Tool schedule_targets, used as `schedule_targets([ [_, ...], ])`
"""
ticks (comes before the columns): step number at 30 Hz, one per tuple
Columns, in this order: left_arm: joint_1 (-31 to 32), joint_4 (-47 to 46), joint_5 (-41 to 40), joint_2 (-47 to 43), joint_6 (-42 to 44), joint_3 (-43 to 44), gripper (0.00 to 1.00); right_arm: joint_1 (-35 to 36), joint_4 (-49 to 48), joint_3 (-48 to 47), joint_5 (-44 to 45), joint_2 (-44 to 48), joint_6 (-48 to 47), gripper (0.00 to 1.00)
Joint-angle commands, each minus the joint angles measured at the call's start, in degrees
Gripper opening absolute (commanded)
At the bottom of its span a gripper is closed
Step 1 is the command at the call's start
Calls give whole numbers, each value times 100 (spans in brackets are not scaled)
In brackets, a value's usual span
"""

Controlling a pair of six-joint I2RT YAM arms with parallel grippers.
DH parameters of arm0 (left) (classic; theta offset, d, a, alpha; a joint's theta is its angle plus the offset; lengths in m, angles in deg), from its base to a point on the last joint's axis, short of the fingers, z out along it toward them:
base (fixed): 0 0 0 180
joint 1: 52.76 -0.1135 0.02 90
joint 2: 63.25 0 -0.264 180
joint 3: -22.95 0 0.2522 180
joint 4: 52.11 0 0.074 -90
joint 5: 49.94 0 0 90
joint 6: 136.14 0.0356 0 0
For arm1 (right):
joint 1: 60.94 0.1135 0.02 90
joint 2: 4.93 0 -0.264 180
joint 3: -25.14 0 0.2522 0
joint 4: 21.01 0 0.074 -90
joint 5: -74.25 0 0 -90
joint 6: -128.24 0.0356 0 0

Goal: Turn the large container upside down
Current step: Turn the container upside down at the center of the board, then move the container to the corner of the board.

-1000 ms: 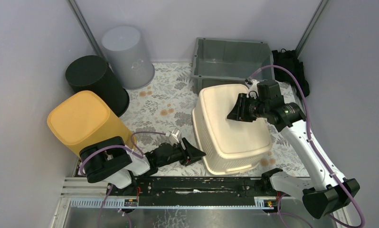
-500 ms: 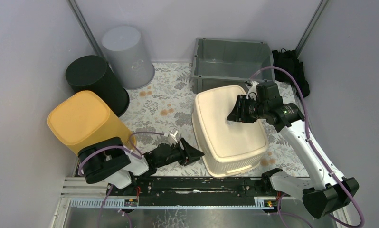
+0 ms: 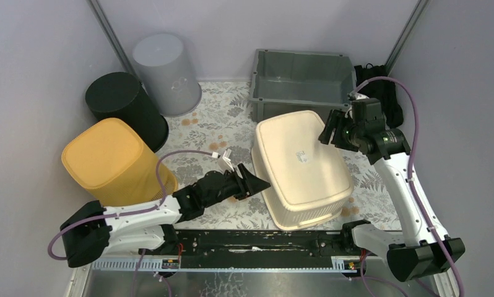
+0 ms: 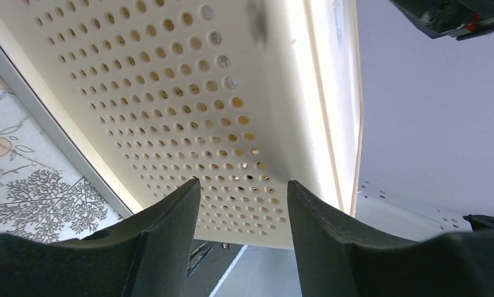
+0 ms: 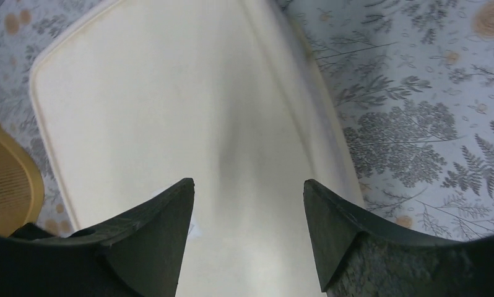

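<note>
The large cream perforated container [image 3: 301, 167] lies upside down on the floral table, flat bottom up; it also shows in the right wrist view [image 5: 170, 124]. My left gripper [image 3: 257, 183] is open at its near left wall; the left wrist view shows that holed wall [image 4: 189, 105] just beyond the fingertips. My right gripper [image 3: 332, 131] is open and empty, raised over the container's far right corner; its fingertips [image 5: 170, 210] frame the smooth bottom from above.
A grey tub [image 3: 300, 77] stands behind the container. A yellow bin [image 3: 111, 161], a black bin [image 3: 124, 105] and a pale grey bin [image 3: 167, 71] stand upside down at the left. A black object [image 3: 381, 86] sits by the right wall.
My right gripper has moved to the right. My left arm has stretched forward, raising its gripper at the container's left wall. The container shifted slightly.
</note>
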Motion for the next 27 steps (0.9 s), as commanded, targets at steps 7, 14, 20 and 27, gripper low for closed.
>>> schedule_targets([
  [7, 37, 1784, -459, -758, 731, 577, 62, -1352, -342, 484, -352, 194, -78, 73],
  [14, 41, 1782, -480, -920, 737, 638, 63, -1578, -805, 832, -1573, 179, 281, 71],
  [20, 43, 1777, -657, -1041, 760, 729, 63, -1569, -1587, 1744, -2963, 534, 908, 67],
  [27, 36, 1738, -860, -1129, 746, 778, 64, -1554, -1661, 2084, -3408, 919, 1129, 65],
])
